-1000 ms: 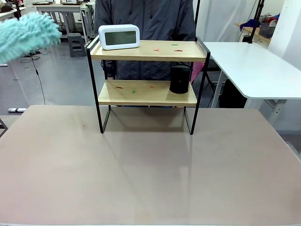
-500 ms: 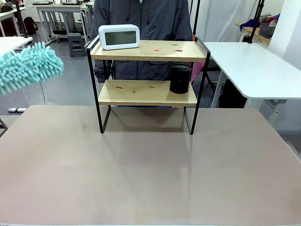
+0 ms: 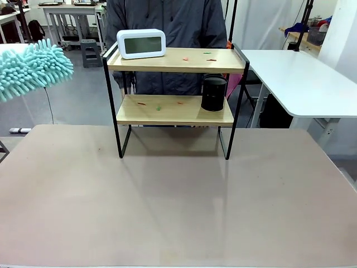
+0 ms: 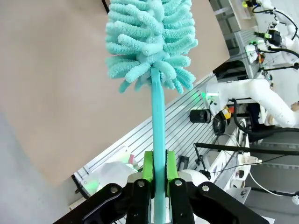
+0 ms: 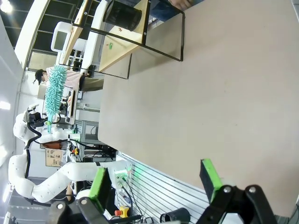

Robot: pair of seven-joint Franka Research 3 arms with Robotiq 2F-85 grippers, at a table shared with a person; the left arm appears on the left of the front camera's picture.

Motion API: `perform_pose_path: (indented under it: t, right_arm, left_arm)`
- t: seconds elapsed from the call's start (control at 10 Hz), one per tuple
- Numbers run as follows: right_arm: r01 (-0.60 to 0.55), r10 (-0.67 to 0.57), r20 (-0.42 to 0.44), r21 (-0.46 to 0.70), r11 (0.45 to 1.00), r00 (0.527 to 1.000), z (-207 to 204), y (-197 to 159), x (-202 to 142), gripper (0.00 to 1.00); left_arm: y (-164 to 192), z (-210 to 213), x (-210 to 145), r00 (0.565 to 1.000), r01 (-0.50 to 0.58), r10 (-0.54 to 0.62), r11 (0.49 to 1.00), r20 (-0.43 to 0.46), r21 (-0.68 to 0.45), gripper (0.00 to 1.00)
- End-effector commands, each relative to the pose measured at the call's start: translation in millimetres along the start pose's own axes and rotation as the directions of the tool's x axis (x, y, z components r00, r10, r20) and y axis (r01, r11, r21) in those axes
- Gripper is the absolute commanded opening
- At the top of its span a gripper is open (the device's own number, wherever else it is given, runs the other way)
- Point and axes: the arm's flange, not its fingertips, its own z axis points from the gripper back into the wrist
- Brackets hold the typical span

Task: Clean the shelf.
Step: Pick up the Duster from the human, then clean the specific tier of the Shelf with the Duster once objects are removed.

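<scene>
Two boards, one thin black frame: the shelf [image 3: 175,61] stands at the far middle of the tan table [image 3: 178,206], with a person in a dark jacket [image 3: 167,22] right behind it. Up on the top board, at the left end, sits a white digital clock [image 3: 141,43], and down on the lower board, at the right end, a black cylindrical container [image 3: 213,93]. Small red, orange and green scraps [image 3: 158,108] are scattered across both boards.

Over at the far left, a fluffy turquoise duster [image 3: 30,67] hangs in the air, at about the height of the top board and well apart from the shelf's left rail. The left wrist camera shows who has it: the left gripper [image 4: 160,167] is clamped tight on the duster's slim turquoise handle, green pads [image 4: 148,165] pressed against either side of it, with the bushy head up at the far end.

The right gripper [image 5: 154,179] hovers with its fingers spread wide and nothing between them, above the near side of the tan table. A white table [image 3: 295,78] stands off to the right of the shelf
</scene>
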Motion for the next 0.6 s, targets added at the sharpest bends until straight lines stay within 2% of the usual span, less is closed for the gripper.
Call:
perform_pose_path:
  t: [0.0, 0.5]
  right_arm:
    - [-0.027, 0.026, 0.007, 0.017, 1.000, 1.000, 0.6, 1.2, 2.1, 1.00]
    - [-0.027, 0.026, 0.007, 0.017, 1.000, 1.000, 0.6, 1.2, 2.1, 1.00]
  left_arm:
    - [-1.1, 1.6, 0.6, 1.000, -0.004, 0.004, 1.000, 0.010, -0.021, 0.02]
    - [-1.1, 1.6, 0.6, 1.000, -0.004, 0.004, 1.000, 0.010, -0.021, 0.02]
